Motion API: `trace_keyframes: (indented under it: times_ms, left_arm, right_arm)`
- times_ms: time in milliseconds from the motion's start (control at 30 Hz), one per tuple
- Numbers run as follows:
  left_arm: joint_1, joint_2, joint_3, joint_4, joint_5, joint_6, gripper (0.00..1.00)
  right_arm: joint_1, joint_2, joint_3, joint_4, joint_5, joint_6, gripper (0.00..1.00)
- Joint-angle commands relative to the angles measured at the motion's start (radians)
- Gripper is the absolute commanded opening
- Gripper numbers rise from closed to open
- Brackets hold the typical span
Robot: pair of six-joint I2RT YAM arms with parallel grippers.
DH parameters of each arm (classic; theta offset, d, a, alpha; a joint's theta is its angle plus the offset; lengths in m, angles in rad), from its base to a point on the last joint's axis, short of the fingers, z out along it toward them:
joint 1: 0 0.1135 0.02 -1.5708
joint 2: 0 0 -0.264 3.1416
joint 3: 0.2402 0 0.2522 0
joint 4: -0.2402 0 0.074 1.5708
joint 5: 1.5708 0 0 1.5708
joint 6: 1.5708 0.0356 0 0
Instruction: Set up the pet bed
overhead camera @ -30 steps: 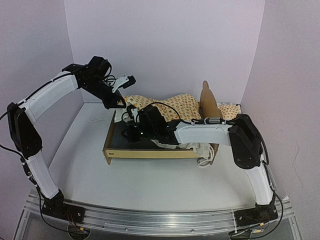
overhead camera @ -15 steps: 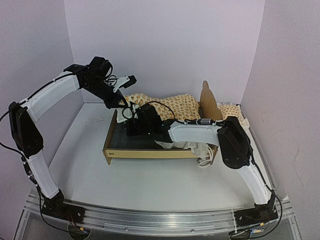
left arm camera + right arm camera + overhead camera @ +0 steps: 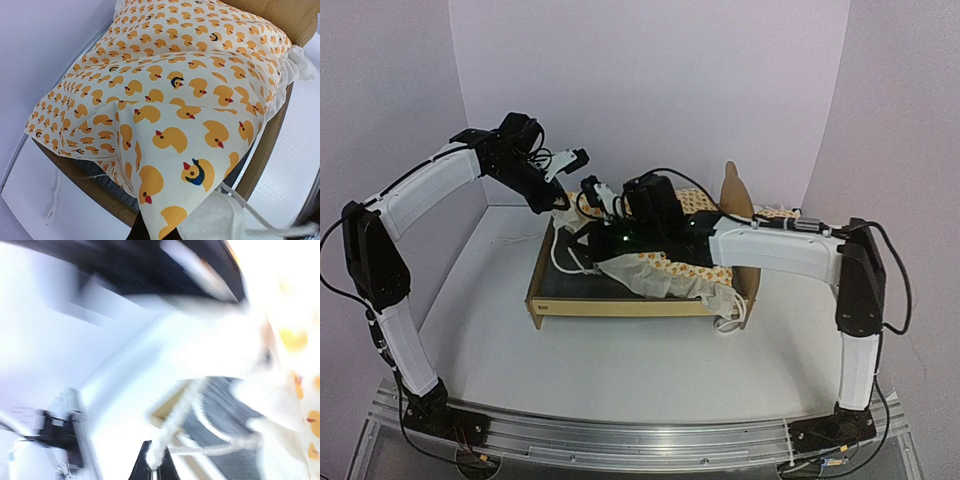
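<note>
The pet bed [image 3: 620, 306] is a light plywood frame with a scalloped headboard [image 3: 734, 195] and a dark grey base [image 3: 102, 176]. The duck-patterned cushion [image 3: 655, 268] with its white ruffle [image 3: 724, 300] lies partly over the frame, raised at the left end. My left gripper [image 3: 563, 205] is shut on the cushion's near corner [image 3: 165, 200], and its dark fingers [image 3: 136, 233] show at the bottom of the left wrist view. My right gripper [image 3: 588, 195] hovers above the bed's left end. In the blurred right wrist view, that gripper [image 3: 159, 471] is shut on a white cord [image 3: 176, 422], which hangs in a loop [image 3: 556, 252].
A small matching pillow [image 3: 778, 213] lies behind the headboard at the right. The purple back and side walls stand close around the bed. The bed's wooden side rail [image 3: 264, 145] runs beside white tabletop [image 3: 650, 370].
My right gripper has shut on the white cord and risen up and back from inside the bed. The cushion now covers more of the base. The left arm has barely moved.
</note>
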Motion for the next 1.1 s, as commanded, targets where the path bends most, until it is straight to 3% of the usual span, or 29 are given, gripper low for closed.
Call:
trace_keyframes:
  times_ms: [0,133,333,600,933,1067]
  left_arm:
    - [0.007,0.008,0.020,0.045,-0.015,0.017,0.00]
    - [0.007,0.006,-0.013,0.076,-0.036,0.026,0.00]
    - [0.007,0.005,-0.025,0.091,-0.044,0.032,0.00]
    - [0.010,0.014,-0.020,0.090,-0.049,0.038,0.00]
    - [0.010,0.002,-0.049,0.090,-0.048,0.040,0.00]
    - [0.012,-0.002,-0.055,0.090,-0.049,0.038,0.00]
  right_arm:
    - [0.019,-0.100,0.021,0.034,-0.108,0.044,0.00]
    - [0.020,-0.059,0.099,0.053,-0.145,0.090,0.00]
    - [0.027,-0.033,0.141,0.056,-0.056,0.060,0.00]
    - [0.069,-0.012,0.363,0.066,-0.253,0.059,0.00]
    - [0.106,0.014,0.240,0.035,-0.328,0.149,0.00]
    - [0.146,0.105,0.333,-0.087,-0.439,0.128,0.00]
